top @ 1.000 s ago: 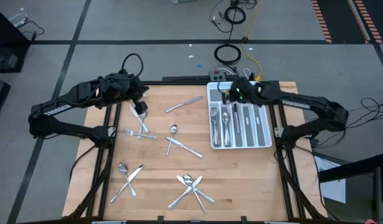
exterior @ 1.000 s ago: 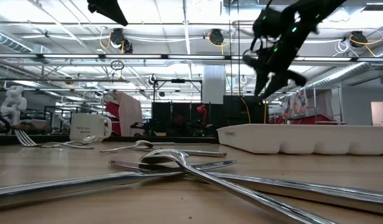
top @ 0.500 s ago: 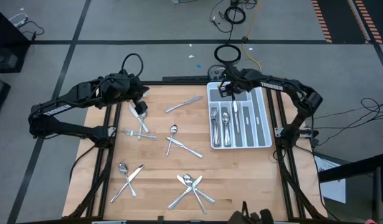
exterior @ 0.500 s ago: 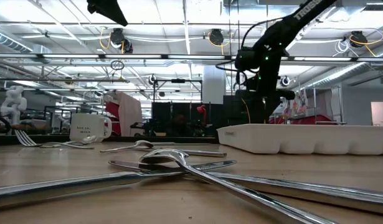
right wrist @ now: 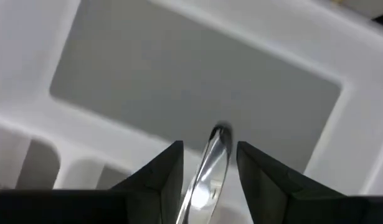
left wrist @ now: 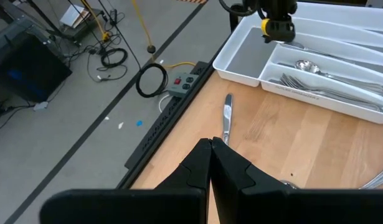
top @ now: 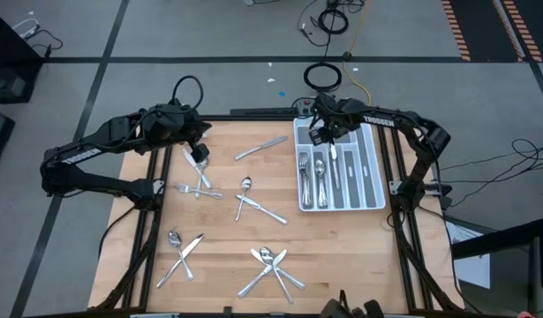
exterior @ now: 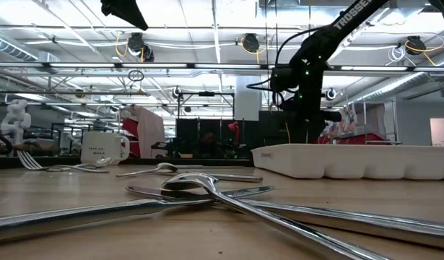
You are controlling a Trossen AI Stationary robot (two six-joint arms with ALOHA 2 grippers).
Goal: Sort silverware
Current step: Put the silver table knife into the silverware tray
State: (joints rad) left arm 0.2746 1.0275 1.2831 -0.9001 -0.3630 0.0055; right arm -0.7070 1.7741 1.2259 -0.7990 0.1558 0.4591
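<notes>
Loose silverware lies flat on the wooden table: a knife (top: 260,147), a crossed spoon and fork (top: 247,200), spoon-and-knife pairs and a cluster (top: 271,265). More pieces lie in the white divided tray (top: 340,168). My right gripper (top: 328,132) (right wrist: 210,163) hangs over the tray's far end, part open around a slim silver piece (right wrist: 215,155). My left gripper (top: 192,141) (left wrist: 210,149) is shut, above the table's far left by the white mug (top: 199,157). My right gripper has a slim silver piece between its two fingers (right wrist: 169,171), lying along them, with its rounded end (right wrist: 220,133) sticking out past the tips. The fingers point down into the tray's far cross compartment (right wrist: 179,81). Whether that end touches the tray floor cannot be told.
The tray's long compartments hold forks and spoons (left wrist: 322,84). A white mug (exterior: 105,148) stands at the table's far left. Cables and a switch box (left wrist: 179,84) lie on the floor beyond the far edge. Bare wood lies between the loose pieces.
My right gripper has swung from a high slant to pointing straight down. It has dropped toward the tray's far end and shifted slightly toward the table's left. The arm's elbow has folded in. The left arm has kept still.
</notes>
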